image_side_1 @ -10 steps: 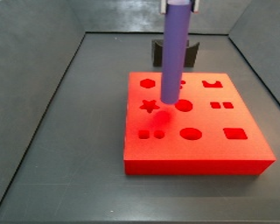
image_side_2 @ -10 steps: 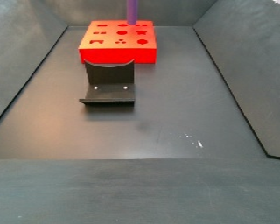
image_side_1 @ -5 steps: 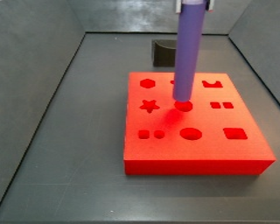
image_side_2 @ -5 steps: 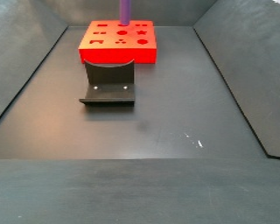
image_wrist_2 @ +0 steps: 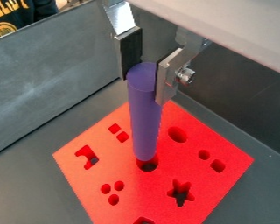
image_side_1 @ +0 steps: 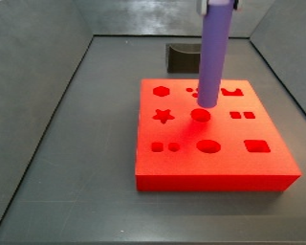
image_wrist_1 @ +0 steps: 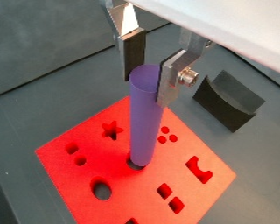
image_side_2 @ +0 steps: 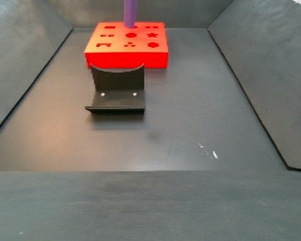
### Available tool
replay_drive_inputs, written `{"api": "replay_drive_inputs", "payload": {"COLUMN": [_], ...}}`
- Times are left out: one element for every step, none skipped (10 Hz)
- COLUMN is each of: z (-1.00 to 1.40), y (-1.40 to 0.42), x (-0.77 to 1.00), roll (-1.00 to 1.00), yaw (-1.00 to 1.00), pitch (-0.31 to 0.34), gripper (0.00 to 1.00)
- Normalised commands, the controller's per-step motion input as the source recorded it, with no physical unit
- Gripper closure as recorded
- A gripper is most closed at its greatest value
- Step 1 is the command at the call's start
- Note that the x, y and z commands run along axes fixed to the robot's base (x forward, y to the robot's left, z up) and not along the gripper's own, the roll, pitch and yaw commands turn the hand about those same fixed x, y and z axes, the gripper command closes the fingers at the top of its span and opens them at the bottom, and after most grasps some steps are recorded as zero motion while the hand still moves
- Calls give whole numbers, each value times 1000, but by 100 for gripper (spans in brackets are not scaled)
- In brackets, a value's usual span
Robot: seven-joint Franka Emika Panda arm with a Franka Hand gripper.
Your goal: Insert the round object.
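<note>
The round object, a long purple peg (image_side_1: 214,53), hangs nearly upright, leaning slightly, over the red block (image_side_1: 213,172). My gripper (image_wrist_1: 150,77) is shut on the peg's top end, with one finger on each side; it also shows in another wrist view (image_wrist_2: 150,77). In both wrist views the peg's lower end (image_wrist_1: 139,157) sits at the middle round hole (image_wrist_2: 145,164). In a side view the end shows just above and behind that hole (image_side_1: 201,115). I cannot tell whether it has entered. In the far side view only the peg's lower part (image_side_2: 129,11) shows above the block (image_side_2: 128,58).
The block has several other cut-outs: a star (image_side_1: 163,117), a larger round hole (image_side_1: 209,146), a rectangle (image_side_1: 255,146). The dark fixture (image_side_2: 117,91) stands on the floor beside the block and shows in another side view (image_side_1: 184,55). Grey walls (image_side_1: 47,105) enclose the floor.
The peg and gripper have moved a little, from just beside the middle round hole to over it, and now slightly past it; the hole shows again in front of the peg's end.
</note>
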Motion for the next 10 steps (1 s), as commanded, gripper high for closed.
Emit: {"api": "replay_drive_inputs", "payload": {"z": [-266, -354, -326, -283, -274, -209, -146, -243, -531, -669], "y": [-17, 0, 0, 0, 0, -20, -183, -157, -160, -186], "x": [-3, 0, 29, 0, 0, 0, 109, 186, 143, 426], "roll": [110, 94, 73, 51, 30, 0, 0, 0, 90, 64], "yaw": [0, 0, 0, 0, -11, -46, 0, 0, -146, -340], "pitch": [0, 0, 10, 21, 30, 31, 20, 0, 129, 217], "gripper": [100, 100, 100, 100, 100, 100, 100, 100, 100, 100]}}
